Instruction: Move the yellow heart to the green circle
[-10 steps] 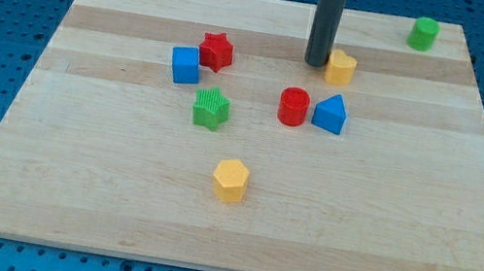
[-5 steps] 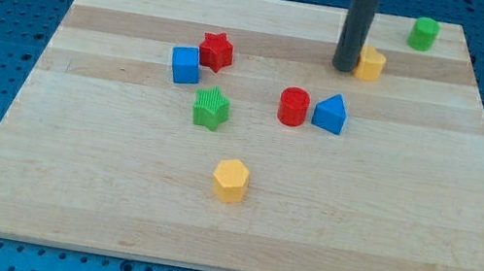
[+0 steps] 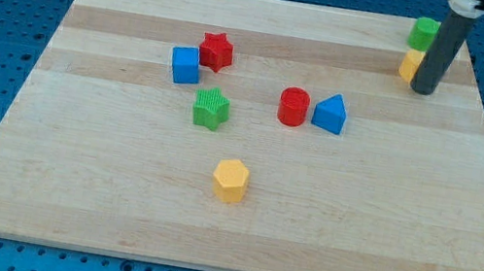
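The yellow heart (image 3: 411,64) lies near the board's top right corner, just below the green circle (image 3: 423,33) and touching or almost touching it. My rod comes down from the view's top right, and my tip (image 3: 424,89) rests on the board right beside the yellow heart, at its lower right. The rod hides the right part of both the heart and the green circle.
A red star (image 3: 217,51) and a blue cube (image 3: 185,64) sit left of centre, with a green star (image 3: 211,108) below them. A red cylinder (image 3: 294,107) and a blue triangle block (image 3: 329,114) sit mid-board. A yellow hexagon (image 3: 231,180) lies lower down.
My tip has moved right across the board's top, pushing the yellow heart from the upper middle to just below the green circle. The other blocks have not moved.
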